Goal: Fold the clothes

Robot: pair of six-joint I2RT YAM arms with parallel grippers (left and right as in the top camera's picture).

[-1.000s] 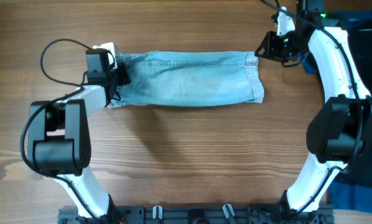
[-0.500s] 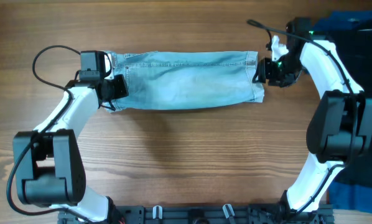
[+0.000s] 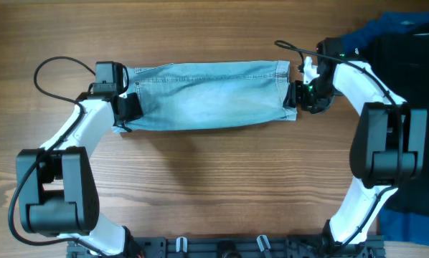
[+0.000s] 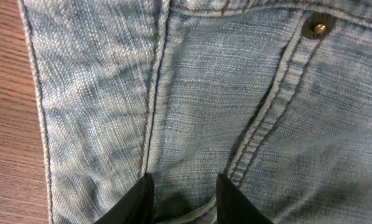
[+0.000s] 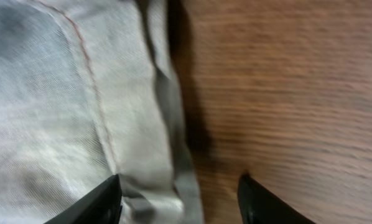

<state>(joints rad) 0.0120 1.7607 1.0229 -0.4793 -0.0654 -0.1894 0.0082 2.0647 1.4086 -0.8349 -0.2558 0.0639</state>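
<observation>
My right gripper (image 5: 181, 202) gapes astride the hem of the shorts (image 3: 207, 97), ready to pinch; my left gripper (image 4: 185, 199) sits narrowed on the waist end, hold unclear.

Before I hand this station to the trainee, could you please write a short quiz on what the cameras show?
1. True or false: the shorts hang over the edge of the table.
2. Which hand is at the hem end of the shorts: A) left, B) right?
3. What small metal part shows on the denim in the left wrist view?
Key: 1 false, they lie flat on it. 2 B, the right hand, its fingers apart. 3 a rivet.
</observation>
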